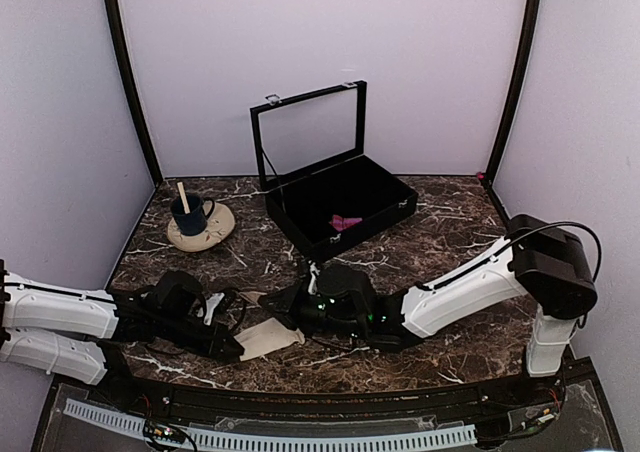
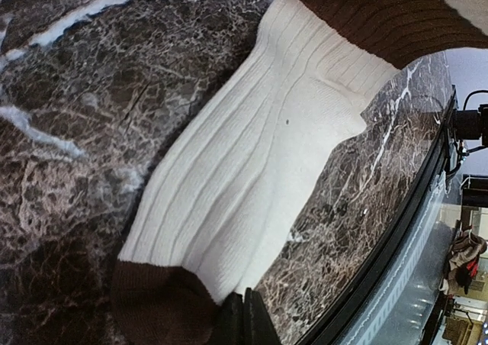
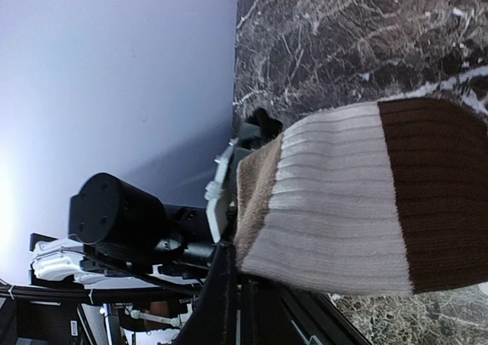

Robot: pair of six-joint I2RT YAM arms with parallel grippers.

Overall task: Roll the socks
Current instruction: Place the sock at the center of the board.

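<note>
1. Your left hand (image 2: pixel 242 320) is closed. Its fingers meet on the edge of the cream sock (image 2: pixel 252 177), just beside one brown end (image 2: pixel 160 307). This looks like a pinch, not a mere touch.
2. Your right hand (image 3: pixel 232 291) is also closed, on the same sock at its tan end. That end sits raised before the right wrist camera, so I judge it lifted off the table (image 1: pixel 450 242).
3. Likely reason for the two-end hold: the sock is limp, so one hand anchors it flat while the other turns its end over to start the roll.
4. From the left wrist view, the ribbed middle lies flat and unfolded on the marble, close to the near edge. No roll is formed yet, so this is an early step.
5. The pink sock (image 1: pixel 346 222) lies inside the open black case (image 1: pixel 295 230), well apart from both hands and untouched.
6. Risk, as a judgement: an edge pinch may slip once you start curling the cloth.
</note>
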